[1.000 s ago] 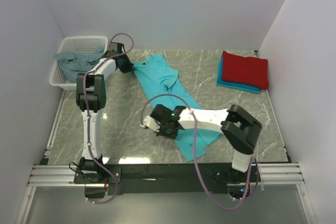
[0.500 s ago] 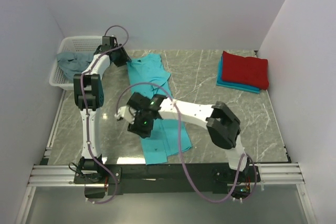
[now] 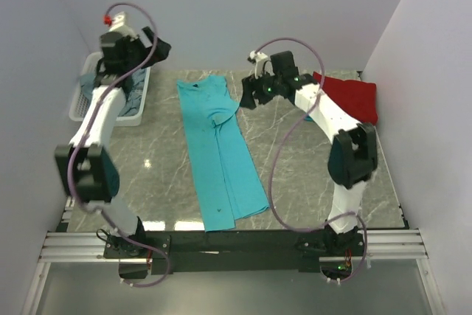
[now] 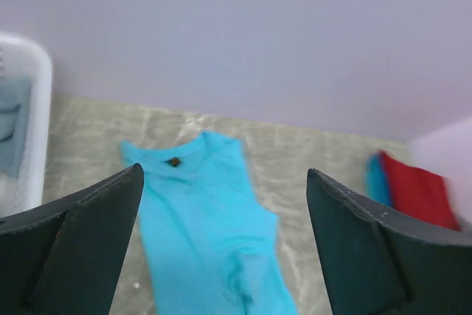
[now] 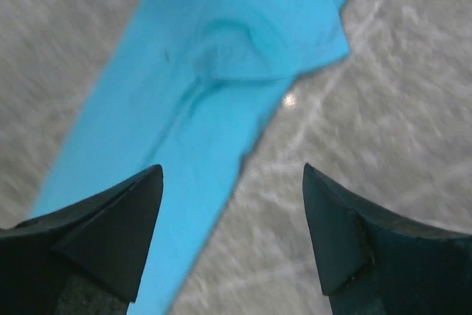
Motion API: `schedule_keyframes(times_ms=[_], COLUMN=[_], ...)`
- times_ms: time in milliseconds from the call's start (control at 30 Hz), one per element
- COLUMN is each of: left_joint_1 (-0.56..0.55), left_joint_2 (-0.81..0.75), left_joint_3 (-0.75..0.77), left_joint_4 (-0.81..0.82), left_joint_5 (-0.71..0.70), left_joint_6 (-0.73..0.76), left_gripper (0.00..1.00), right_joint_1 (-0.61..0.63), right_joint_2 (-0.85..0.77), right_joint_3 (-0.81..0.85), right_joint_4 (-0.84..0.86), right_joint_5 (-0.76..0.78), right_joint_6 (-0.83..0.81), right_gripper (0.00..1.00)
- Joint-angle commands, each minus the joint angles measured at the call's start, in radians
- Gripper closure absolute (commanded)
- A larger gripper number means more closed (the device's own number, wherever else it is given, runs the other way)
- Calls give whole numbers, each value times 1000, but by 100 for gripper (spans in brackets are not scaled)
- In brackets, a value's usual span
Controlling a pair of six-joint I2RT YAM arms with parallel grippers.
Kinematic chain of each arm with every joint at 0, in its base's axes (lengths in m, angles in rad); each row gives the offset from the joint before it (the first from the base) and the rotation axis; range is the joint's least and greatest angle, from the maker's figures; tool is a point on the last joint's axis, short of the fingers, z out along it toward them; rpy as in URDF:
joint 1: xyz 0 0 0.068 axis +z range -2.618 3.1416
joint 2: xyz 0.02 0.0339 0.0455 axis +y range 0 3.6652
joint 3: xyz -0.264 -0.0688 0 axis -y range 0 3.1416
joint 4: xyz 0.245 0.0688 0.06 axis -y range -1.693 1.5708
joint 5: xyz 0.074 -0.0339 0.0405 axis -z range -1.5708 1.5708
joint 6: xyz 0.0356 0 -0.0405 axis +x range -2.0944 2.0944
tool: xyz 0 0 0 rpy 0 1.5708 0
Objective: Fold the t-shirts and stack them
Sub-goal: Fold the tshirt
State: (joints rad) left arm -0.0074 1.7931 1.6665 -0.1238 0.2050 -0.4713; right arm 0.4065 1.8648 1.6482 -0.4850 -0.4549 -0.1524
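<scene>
A bright turquoise t-shirt [image 3: 220, 154] lies on the table as a long narrow strip, folded lengthwise, collar at the back. In the left wrist view the t-shirt [image 4: 199, 219] lies far below, in the right wrist view [image 5: 221, 49] much closer. My left gripper [image 3: 156, 45] hangs high over the back left, open and empty [image 4: 225, 171]. My right gripper [image 3: 247, 98] hovers just right of the shirt's sleeve, open with nothing in it [image 5: 232, 170]. A folded red t-shirt [image 3: 352, 98] rests on a folded turquoise-blue one [image 4: 374, 178] at the back right.
A white perforated basket [image 3: 80, 111] stands at the back left with a dull grey-blue t-shirt [image 3: 89, 83] inside; my left arm crosses above it. The right arm passes over part of the red stack. Walls close in the back and both sides.
Both grippers opened and let go of the turquoise t-shirt, which now lies straightened. The left arm rose toward the back left; the right arm swung from the front middle to the back.
</scene>
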Motion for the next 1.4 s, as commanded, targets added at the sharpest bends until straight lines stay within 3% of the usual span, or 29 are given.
schedule_keyframes(times_ms=[0,67,100,267,367,500,667,933,1367], left_joint_1=[96,124,121,29,12,-32,-36,-36,-36], left_joint_2=[-199,-306,-349,-676,-808,-920,-922,-929,-937], left_joint_3=[-250,-402,-443,-718,-848,-956,-927,-930,-935], left_joint_4=[232,272,253,182,127,79,49,53,58], left_joint_5=[247,362,372,215,195,120,45,66,85], left_joint_6=[-113,-126,-89,85,153,217,253,257,260], left_gripper=[2,4,4,4,5,4,4,5,5], right_joint_1=[-43,-54,-54,-60,-64,-69,-69,-74,-72], right_joint_2=[257,371,420,522,560,623,672,692,706], right_joint_3=[209,403,412,455,437,450,452,492,565], right_joint_4=[8,-69,-17,74,92,117,151,117,112], right_joint_5=[-252,-274,-263,-138,-45,-48,-76,-30,24], right_joint_6=[243,275,351,592,680,749,815,895,857], right_gripper=[31,37,37,39,42,44,46,50,82])
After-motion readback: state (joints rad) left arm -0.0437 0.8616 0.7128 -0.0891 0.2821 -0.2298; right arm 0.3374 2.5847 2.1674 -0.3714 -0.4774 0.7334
